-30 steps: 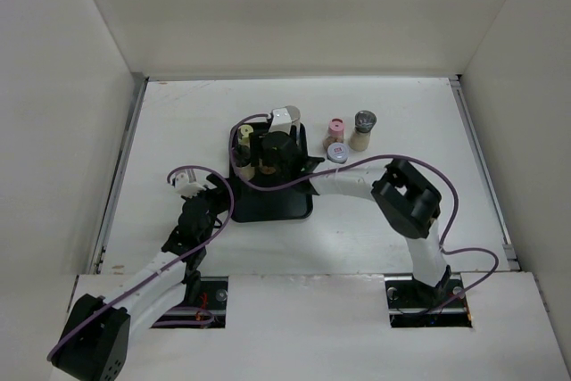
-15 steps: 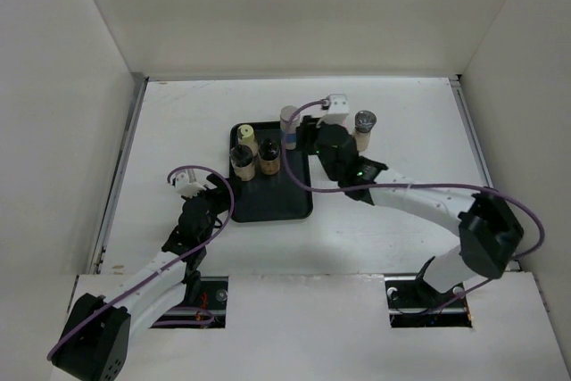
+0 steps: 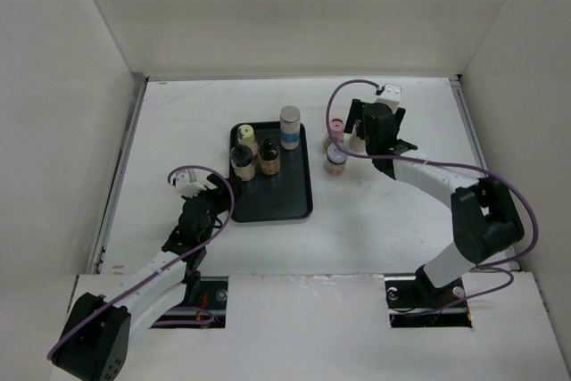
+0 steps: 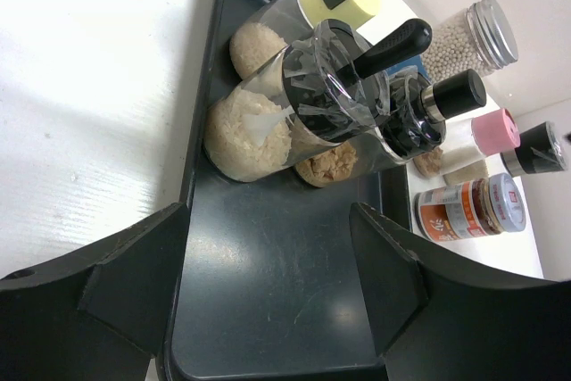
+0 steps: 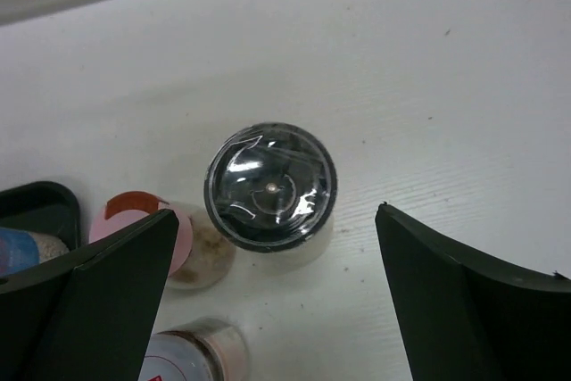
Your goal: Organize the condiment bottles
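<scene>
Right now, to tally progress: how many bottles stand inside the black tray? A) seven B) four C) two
B: the top view shows the tray holding a silver-capped jar, a yellow-capped jar and two dark-topped bottles.

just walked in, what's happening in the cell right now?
The arms are sorting condiment bottles onto the black tray. Four stand on it, including the silver-capped jar and the yellow-capped bottle. The right gripper is open above the black-capped jar on the table right of the tray, a finger on either side, nothing gripped. The pink-capped bottle and the purple-lidded jar stand nearby, off the tray. The left gripper is open and empty at the tray's near-left edge.
</scene>
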Motion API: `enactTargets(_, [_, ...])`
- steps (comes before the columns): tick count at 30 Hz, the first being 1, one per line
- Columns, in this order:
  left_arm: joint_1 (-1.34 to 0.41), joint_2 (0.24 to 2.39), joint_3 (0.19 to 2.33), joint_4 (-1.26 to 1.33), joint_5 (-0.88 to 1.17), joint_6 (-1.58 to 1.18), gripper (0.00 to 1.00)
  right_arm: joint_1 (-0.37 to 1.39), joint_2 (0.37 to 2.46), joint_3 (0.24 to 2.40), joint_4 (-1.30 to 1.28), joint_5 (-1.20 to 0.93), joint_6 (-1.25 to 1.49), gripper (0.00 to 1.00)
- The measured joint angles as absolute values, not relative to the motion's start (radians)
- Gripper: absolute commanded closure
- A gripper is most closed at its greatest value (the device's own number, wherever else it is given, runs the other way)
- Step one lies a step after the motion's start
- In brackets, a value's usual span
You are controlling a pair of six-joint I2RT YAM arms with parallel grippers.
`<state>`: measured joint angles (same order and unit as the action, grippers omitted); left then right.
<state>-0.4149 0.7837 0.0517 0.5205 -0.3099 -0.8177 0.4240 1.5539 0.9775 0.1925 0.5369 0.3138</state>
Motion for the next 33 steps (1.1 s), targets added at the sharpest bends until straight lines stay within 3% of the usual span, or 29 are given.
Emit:
enactTargets(4, [-0.415, 0.794, 0.052, 0.520, -0.310, -0.818, 0.28, 0.418, 1.641, 1.032, 0.170, 0.506, 0.301, 0.00])
enactTargets(10, [-0.416, 0.794, 0.052, 0.521, -0.310, -0.818, 0.28, 0.385, 1.720, 1.089, 0.173, 0.494, 0.291, 0.10])
enactTargets(15, [-0.416, 0.795, 0.052, 0.521, -0.310, -0.818, 0.28, 0.366, 1.763, 1.116, 0.191, 0.485, 0.284, 0.36])
enactTargets(19, [-0.416, 0.795, 0.052, 0.521, -0.310, -0.818, 0.28, 0.365, 1.766, 1.121, 0.194, 0.488, 0.284, 0.45])
enactTargets(27, [-0.416, 0.804, 0.052, 0.522, -0.310, -0.818, 0.28, 0.402, 1.525, 1.013, 0.148, 0.557, 0.247, 0.47])
enactTargets(33, [-0.416, 0.802, 0.052, 0.523, -0.310, -0.818, 0.28, 0.577, 1.303, 1.016, 0.188, 0.595, 0.216, 0.47])
